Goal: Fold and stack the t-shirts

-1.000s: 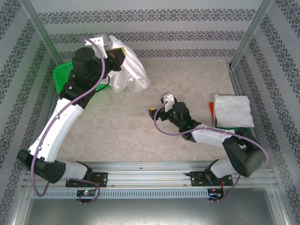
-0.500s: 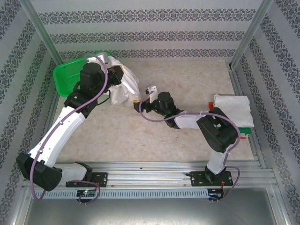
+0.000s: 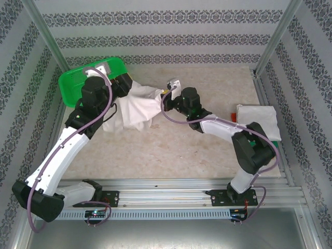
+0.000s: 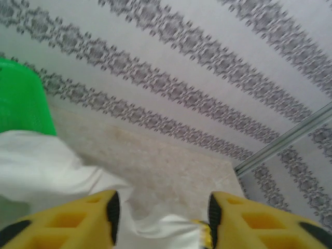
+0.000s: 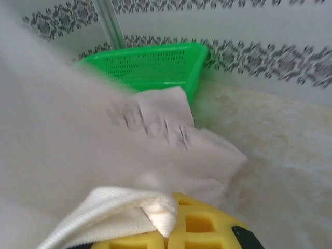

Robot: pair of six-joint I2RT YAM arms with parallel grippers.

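Basket: green plastic, mesh sides, rounded corners; stands at the far left corner of the worktop, close to the left and far walls.
Worktop: flat, pale beige, mottled stone-look surface with faint darker marks.
Walls: on the left, far and right sides; white paper with bands of dark grey floral ornament.
Posts: two slim silver metal bars, one rising at the far left, one at the far right, both leaning outward in the overhead view.
Rail: ribbed aluminium, along the near edge of the worktop.
Perforated strip: pale, slotted, just nearer than the rail.
Metal sheet: dull grey, nearest of all.
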